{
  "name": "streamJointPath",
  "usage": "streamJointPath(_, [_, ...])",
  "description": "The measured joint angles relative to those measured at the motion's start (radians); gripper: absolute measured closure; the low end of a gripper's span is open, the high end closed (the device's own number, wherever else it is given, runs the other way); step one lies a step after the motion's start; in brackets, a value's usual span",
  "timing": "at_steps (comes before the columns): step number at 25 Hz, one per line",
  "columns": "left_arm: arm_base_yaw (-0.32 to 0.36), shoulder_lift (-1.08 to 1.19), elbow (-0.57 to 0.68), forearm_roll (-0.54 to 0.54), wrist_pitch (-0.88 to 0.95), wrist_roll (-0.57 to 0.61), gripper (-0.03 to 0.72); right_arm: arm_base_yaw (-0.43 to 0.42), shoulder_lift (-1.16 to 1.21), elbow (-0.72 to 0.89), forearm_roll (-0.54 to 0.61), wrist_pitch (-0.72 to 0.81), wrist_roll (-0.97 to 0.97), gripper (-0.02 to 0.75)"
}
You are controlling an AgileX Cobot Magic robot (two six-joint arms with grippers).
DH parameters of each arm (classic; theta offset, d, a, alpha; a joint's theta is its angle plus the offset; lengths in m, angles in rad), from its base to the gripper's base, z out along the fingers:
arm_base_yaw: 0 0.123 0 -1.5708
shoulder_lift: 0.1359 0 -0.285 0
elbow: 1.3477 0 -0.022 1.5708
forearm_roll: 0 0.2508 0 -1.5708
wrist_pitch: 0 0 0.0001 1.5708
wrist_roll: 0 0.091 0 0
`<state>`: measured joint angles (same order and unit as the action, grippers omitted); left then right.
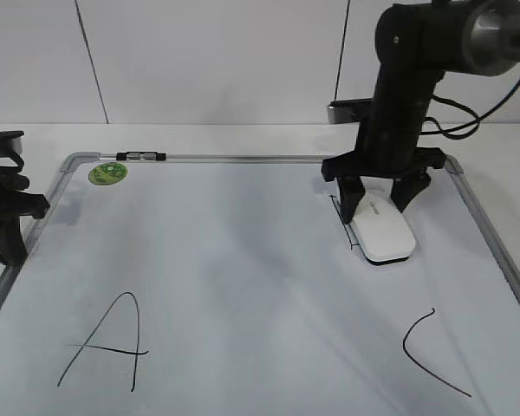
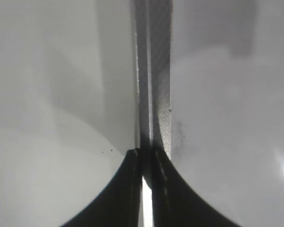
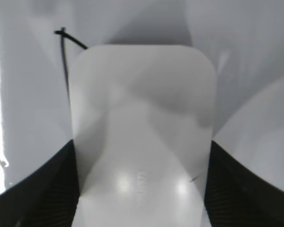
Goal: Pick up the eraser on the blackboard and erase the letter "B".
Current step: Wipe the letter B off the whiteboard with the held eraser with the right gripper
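Note:
The white eraser (image 1: 383,234) lies flat on the blackboard (image 1: 243,260) at the right, near the far edge. My right gripper (image 1: 377,204) comes down over its far end, with a finger against each long side, and is shut on it. In the right wrist view the eraser (image 3: 142,118) fills the space between the fingers (image 3: 142,189). Only thin black strokes of the letter "B" (image 1: 337,212) show along the eraser's left side, and they also show in the right wrist view (image 3: 64,52). The rest is hidden under the eraser. My left gripper (image 1: 9,217) is shut and empty over the board's left frame (image 2: 154,94).
A large "A" (image 1: 104,347) is drawn at the near left and a "C" (image 1: 429,351) at the near right. A green round sticker (image 1: 109,172) sits at the far left corner. A small dark fitting (image 1: 143,157) lies on the top frame.

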<state>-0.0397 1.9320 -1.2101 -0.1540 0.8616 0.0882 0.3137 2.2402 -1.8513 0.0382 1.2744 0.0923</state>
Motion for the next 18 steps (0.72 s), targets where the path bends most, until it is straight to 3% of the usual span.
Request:
streamJointPath(10, [0.0,0.0,0.0,0.0,0.0,0.0,0.669,0.195,0.02,-0.038,0.013,-0.017,0.008,0.204])
streamJointPath(18, [0.0,0.0,-0.002,0.0,0.002,0.0,0.669,0.208,0.044,-0.094,-0.009,0.013,0.057,0.204])
